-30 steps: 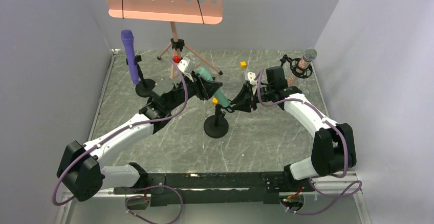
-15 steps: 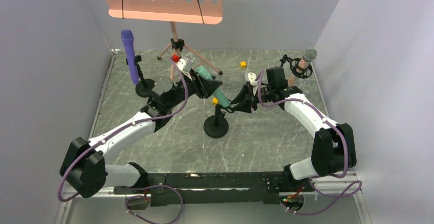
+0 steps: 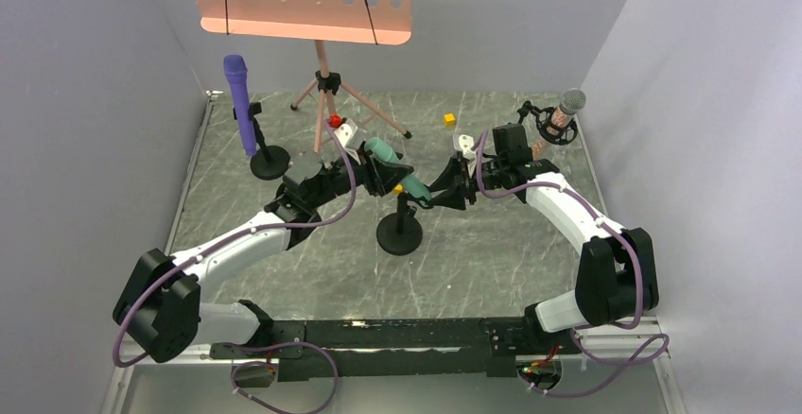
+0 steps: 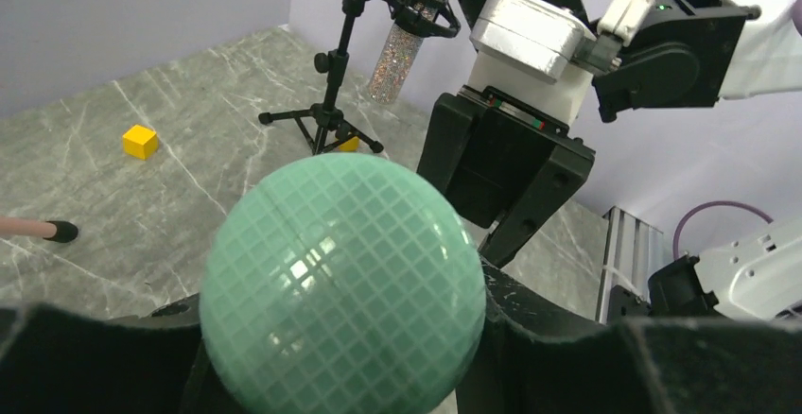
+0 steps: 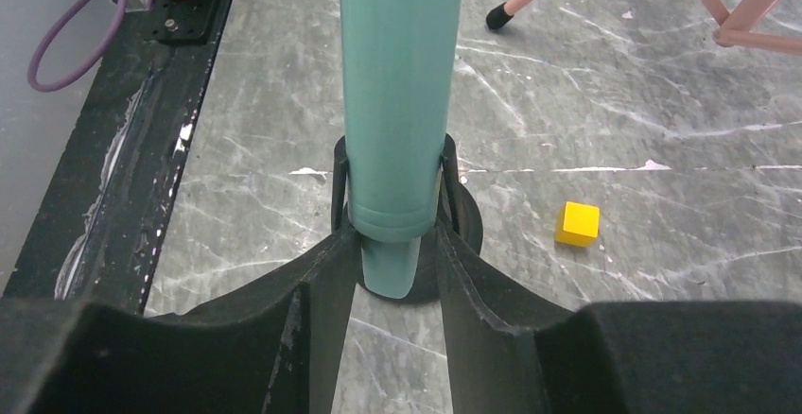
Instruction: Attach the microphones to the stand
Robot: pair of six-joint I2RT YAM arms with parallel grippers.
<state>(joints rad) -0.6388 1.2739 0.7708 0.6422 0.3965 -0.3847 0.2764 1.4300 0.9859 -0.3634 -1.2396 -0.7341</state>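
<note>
The left gripper [image 3: 383, 163] clamps the teal mic [image 5: 401, 83]; the right gripper [image 5: 395, 241] pinches the clip [image 5: 447, 163]. Best to push the mic straight through, slowly.

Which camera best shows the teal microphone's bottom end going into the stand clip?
The right wrist view: the teal microphone has its tail between the stand clip prongs, framed by the right gripper. The top external shows it small and mostly covered; the left wrist shows only its mesh head.
</note>
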